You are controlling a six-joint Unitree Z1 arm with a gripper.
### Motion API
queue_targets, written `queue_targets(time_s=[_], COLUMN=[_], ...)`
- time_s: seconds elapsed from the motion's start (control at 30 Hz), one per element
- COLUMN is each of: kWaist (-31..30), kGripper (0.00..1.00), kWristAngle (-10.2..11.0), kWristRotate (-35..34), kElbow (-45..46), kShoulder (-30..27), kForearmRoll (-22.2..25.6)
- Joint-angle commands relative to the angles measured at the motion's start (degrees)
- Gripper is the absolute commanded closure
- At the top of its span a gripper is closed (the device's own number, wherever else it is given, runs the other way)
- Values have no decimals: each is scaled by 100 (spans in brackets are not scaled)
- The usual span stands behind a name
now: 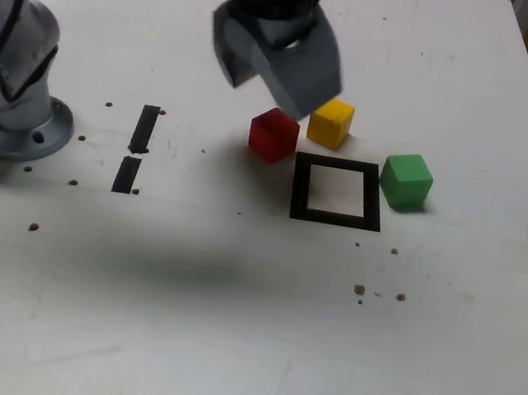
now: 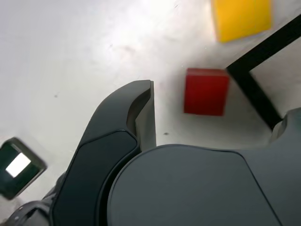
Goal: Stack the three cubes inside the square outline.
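The red cube (image 1: 273, 134) sits on the white table just off the left side of the square outline (image 1: 334, 215) as the exterior view shows it. The yellow cube (image 1: 330, 122) rests beyond the outline's far left corner, and the green cube (image 1: 407, 180) touches its right side. All three stand apart, outside the outline. My gripper (image 1: 269, 92) hangs open above the red cube, holding nothing. In the wrist view the red cube (image 2: 206, 91) lies between the spread fingers of the gripper (image 2: 216, 101), with the yellow cube (image 2: 241, 19) and a corner of the outline (image 2: 256, 89) beyond it.
Two short black bar marks (image 1: 144, 129) (image 1: 127, 175) lie at the exterior view's left. The arm's silver base (image 1: 15, 110) stands at the far left. Small dark specks (image 1: 360, 290) dot the table. The table's edge runs down the right side.
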Motion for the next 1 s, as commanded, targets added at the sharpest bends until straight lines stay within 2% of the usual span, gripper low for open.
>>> queue_targets(time_s=[0.0,0.17,0.97], kWaist=[-1,-2,-37], kGripper=[4,4,9], kWristAngle=[55,63,-190], kWristRotate=[-8,-8,-93], kElbow=[66,239,568], kShoulder=[-27,62,653], kForearmRoll=[-8,-82,-697])
